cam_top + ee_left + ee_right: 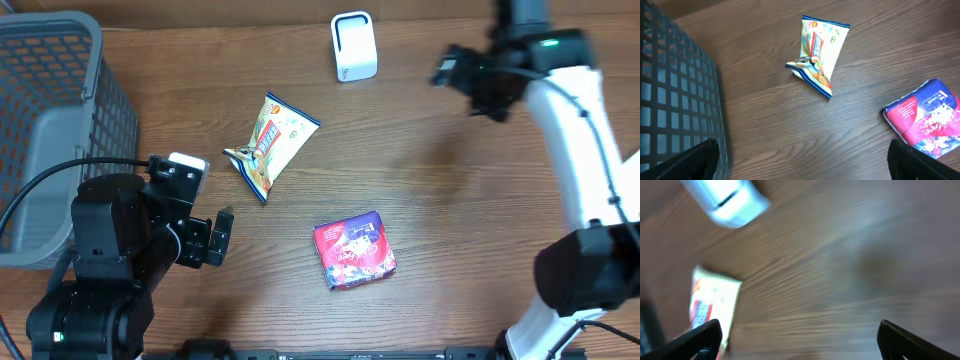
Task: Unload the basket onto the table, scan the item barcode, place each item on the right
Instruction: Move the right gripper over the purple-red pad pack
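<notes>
Left gripper [212, 238] sits near-left over the table [460, 200], jaws spread wide with nothing between them. In the left wrist view its dark fingertips [695, 162] show at the two bottom corners, bare wood between.

Right of it, near centre, a red and purple pouch [354, 250] lies flat on the table, apart from both grippers. The left wrist view catches it at the right edge [927, 117]. It has white lettering, and the print is too small to tell a barcode.

Farther back and slightly left lies a yellow-and-white snack packet [272, 143] with blue edges. It is flat, its near end crumpled and twisted, well apart from the pouch. It is top centre in the left wrist view [819, 52].

A grey mesh basket [110, 110] stands far-left at the table edge, left of the packet.

Right gripper [448, 68] is far-right, up off the table, jaws spread and holding nothing. The right wrist view is blurred, with dark fingertips [700, 347] at the bottom corners and wood grain between them.

A white scanner [353, 46] stands at far centre, beyond the packet and left of the right gripper, not touching it. In the right wrist view the scanner is top left [725, 200] and the packet lower left [710, 305].
</notes>
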### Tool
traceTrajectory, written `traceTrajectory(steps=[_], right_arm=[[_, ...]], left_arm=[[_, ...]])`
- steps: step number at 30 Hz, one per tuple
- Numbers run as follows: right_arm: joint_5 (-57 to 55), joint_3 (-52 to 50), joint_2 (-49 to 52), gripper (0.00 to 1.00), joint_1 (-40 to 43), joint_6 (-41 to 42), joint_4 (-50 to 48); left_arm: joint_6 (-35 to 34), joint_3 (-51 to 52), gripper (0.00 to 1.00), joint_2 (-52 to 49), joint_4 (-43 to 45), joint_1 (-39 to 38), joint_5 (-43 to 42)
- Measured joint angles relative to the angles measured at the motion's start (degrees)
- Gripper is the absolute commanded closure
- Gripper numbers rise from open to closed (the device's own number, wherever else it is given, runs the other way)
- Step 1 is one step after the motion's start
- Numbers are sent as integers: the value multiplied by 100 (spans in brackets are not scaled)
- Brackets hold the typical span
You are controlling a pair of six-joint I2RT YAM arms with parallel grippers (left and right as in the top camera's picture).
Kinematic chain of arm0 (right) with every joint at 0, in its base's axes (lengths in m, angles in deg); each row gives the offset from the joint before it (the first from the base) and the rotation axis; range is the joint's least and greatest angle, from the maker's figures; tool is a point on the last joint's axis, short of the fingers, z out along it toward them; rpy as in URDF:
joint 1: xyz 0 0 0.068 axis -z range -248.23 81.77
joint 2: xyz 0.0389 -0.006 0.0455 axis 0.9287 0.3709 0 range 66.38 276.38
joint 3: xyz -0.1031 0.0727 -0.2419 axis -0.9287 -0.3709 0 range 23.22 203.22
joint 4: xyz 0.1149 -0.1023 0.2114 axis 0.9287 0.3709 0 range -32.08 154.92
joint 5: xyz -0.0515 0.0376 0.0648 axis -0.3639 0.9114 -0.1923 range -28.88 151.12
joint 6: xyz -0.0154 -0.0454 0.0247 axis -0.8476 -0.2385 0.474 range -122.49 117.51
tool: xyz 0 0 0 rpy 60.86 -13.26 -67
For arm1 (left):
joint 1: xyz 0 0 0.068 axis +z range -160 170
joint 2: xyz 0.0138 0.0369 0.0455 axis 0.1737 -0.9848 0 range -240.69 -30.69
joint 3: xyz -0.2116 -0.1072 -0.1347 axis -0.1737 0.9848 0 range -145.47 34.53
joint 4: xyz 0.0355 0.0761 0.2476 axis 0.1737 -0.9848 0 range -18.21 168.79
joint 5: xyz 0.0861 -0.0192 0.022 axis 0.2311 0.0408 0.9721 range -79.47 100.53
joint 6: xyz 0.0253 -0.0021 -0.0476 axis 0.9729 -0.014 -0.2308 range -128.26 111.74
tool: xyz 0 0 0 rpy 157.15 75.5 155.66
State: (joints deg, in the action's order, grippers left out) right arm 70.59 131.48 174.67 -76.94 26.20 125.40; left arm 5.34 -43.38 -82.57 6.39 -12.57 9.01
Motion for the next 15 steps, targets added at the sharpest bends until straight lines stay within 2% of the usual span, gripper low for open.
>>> traceTrajectory(steps=[4, 9, 15], right_arm=[[-52, -2, 0, 0, -839, 461, -229], [-44, -2, 0, 0, -1193, 1016, -186], [37, -9, 0, 0, -1545, 1419, 553]], left_arm=[[0, 0, 0, 0, 0, 0, 0], [0, 0, 0, 0, 0, 0, 0], [0, 0, 0, 0, 2, 0, 0]])
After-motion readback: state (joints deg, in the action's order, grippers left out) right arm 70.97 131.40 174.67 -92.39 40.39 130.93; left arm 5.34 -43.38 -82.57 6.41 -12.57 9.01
